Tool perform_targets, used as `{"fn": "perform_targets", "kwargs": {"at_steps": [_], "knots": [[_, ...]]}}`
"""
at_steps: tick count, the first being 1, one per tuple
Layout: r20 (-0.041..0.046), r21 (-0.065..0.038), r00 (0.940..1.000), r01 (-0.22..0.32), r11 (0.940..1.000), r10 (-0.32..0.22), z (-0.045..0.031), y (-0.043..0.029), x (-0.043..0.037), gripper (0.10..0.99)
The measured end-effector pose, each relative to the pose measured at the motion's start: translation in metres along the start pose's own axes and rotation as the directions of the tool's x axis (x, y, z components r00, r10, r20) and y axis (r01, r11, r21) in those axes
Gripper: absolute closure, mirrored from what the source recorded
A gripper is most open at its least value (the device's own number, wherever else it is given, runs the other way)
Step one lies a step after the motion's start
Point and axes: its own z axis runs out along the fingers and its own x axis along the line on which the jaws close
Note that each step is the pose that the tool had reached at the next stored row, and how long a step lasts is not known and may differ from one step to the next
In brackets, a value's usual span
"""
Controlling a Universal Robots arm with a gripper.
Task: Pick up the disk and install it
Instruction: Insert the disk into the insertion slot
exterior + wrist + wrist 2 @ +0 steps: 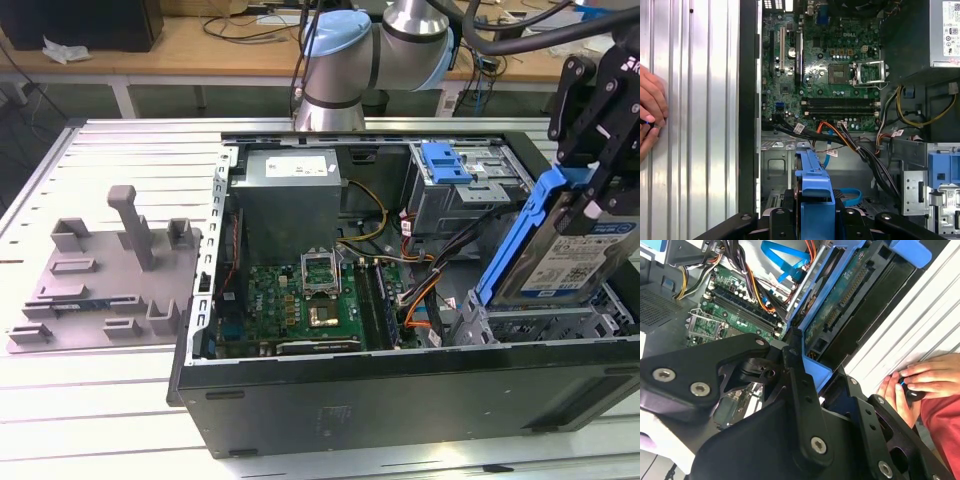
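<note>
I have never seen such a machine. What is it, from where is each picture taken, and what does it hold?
It is a robot arm working over an open computer case on a table. The exterior view comes from a camera off the arm; both wrist views come from cameras riding on it, looking into the case. Its jaws are shut on the disk, a silver drive in a blue carrier, tilted over the case. A grey fixture plate lies beside the case.

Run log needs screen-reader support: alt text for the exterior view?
The end effector grips the disk, steeply tilted in its blue carrier, over the open computer case at the exterior view's right. A grey fixture tray lies beside the case at the exterior view's left.
</note>
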Motion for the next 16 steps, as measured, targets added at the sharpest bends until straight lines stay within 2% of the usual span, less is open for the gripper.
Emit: {"fn": "perform_targets", "kwargs": {"at_steps": [16], "knots": [[0.0001,0.0,1.0,-0.002,1.0,0.002,0.0063,-0.0004,0.0002,0.718]]}}
